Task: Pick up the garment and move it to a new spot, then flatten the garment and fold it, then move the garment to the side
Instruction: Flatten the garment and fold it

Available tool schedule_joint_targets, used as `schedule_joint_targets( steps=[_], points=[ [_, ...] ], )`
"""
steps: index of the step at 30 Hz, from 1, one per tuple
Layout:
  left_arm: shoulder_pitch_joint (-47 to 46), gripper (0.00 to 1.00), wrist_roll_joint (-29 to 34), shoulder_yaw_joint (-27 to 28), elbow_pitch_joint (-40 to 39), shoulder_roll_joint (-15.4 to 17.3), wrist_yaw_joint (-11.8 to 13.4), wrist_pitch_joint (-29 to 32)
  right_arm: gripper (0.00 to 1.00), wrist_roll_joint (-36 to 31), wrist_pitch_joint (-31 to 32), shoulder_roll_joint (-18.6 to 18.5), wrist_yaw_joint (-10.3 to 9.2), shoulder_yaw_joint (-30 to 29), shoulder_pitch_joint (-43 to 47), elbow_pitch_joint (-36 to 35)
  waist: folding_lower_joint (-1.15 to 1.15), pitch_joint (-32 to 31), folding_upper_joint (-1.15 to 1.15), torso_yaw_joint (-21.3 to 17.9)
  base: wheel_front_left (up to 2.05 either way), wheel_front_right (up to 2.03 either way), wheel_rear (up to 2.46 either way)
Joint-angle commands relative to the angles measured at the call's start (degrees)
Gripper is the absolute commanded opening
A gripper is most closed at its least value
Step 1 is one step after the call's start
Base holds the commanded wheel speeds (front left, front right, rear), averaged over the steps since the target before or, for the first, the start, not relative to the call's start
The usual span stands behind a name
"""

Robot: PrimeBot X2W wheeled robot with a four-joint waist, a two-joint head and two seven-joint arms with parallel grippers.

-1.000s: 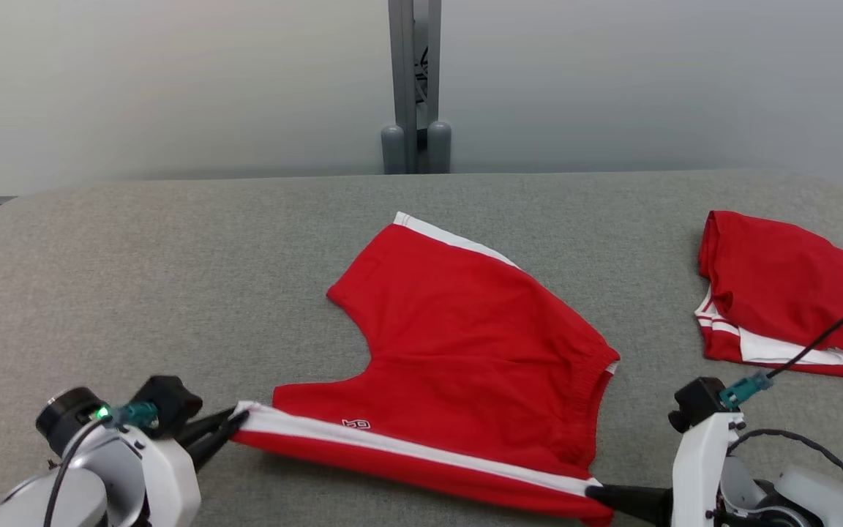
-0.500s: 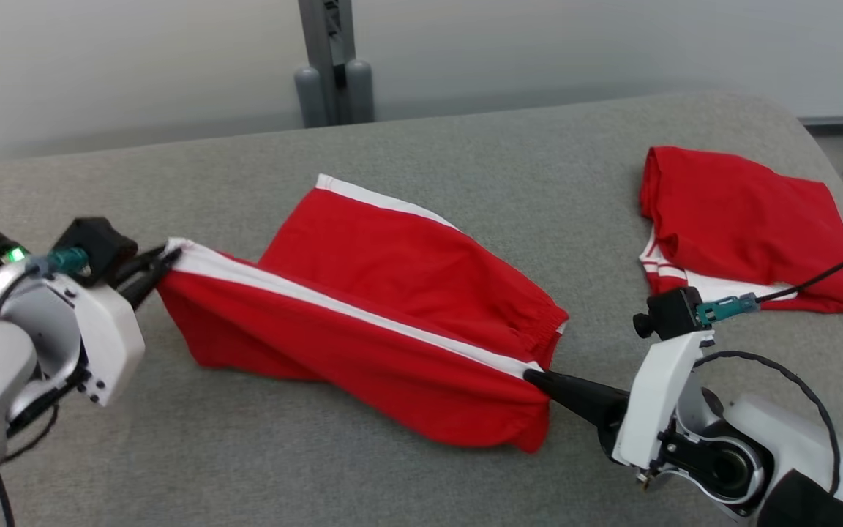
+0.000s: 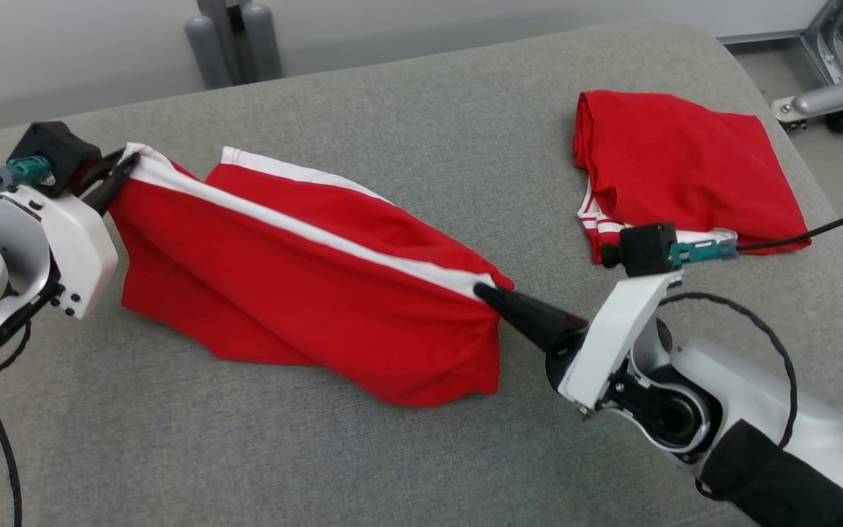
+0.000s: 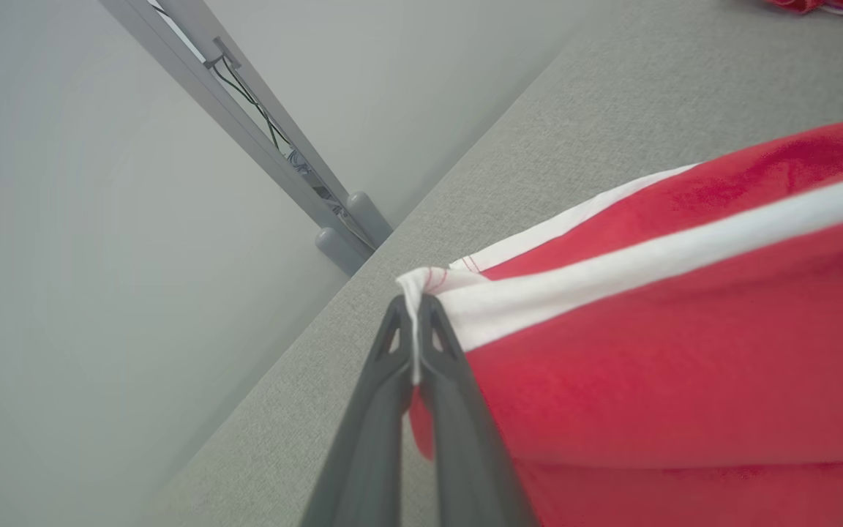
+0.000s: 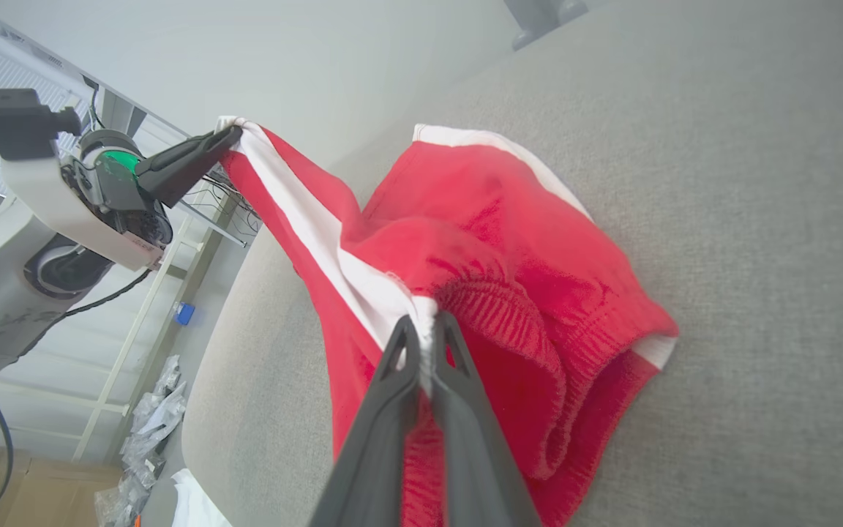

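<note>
Garment (image 3: 297,293): hangs stretched over bench (image 3: 421,102) middle, hem seemingly brushing it. Pinched tight at striped leg corner by left jaws, at waistband by right jaws. Keep tension even; lift clear; avoid folded shorts (image 3: 677,161) by right edge.

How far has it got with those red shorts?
Midway. Done: the red shorts are gripped, left tool and right tool each shut on one end of the white-striped edge. In hand: that edge is raised over the half lying on the grey table, likely a fold. Left: laying it down, moving it aside, perhaps beside the folded red garment.
</note>
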Motion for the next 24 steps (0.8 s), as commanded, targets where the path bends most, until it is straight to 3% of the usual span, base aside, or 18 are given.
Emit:
schedule_joint_targets(
  steps=[1, 10, 24],
  points=[
    [-1.1, 0.00, 0.5, 0.3, 1.3, -0.4, 0.3, -0.7, 0.00, -0.1, -1.3, 0.4, 0.01, -0.4, -1.1, 0.5, 0.00, 0.8, 0.00, -0.8, 0.00, 0.00, 0.00],
    [-4.4, 0.00, -0.1, 1.5, 9.1, -3.9, 1.5, -2.4, 0.00, -1.3, -5.4, 3.7, 0.01, -0.3, -4.3, 5.9, 0.00, 3.7, 0.00, -1.9, 0.00, 0.00, 0.00],
    [-10.3, 0.00, 0.9, -0.4, 22.4, -9.6, 0.2, -4.5, 0.00, -1.2, -9.0, 9.8, 0.01, 0.4, -9.4, 14.4, 0.00, 10.0, 0.00, -3.9, 0.00, 0.00, 0.00]
  ],
)
